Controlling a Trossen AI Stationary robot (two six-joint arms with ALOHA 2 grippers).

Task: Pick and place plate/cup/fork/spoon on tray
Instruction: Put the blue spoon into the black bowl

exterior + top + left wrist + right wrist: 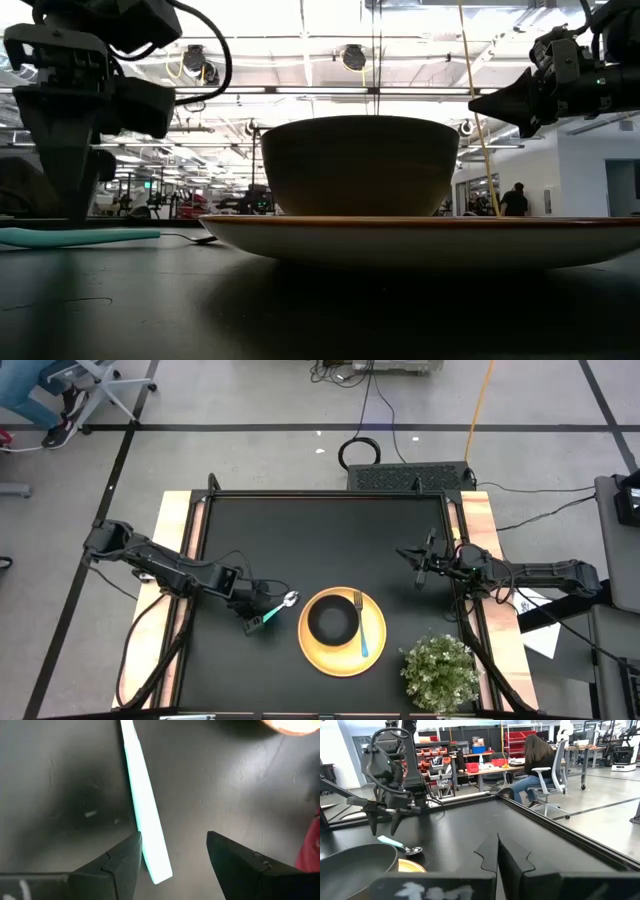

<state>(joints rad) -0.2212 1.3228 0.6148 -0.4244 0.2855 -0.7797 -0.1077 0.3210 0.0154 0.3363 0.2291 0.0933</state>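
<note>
The yellow tray [375, 650] lies on the black table, near its front edge. On it stand the dark cup [332, 622] and the fork [362, 632] with its teal handle. No plate apart from the tray is in view. The spoon [276, 608] lies flat on the table left of the tray, silver head toward the tray. My left gripper [172, 837] hangs open over the free end of the spoon's handle [145, 815], one finger on each side, the handle close beside one finger. My right gripper [420, 570] waits shut at the table's right side, well above the top.
A potted plant [440, 670] stands at the front right corner, close to the tray. The table has a raised black frame [330, 494] round it. Beyond the table a person [532, 762] sits at a desk.
</note>
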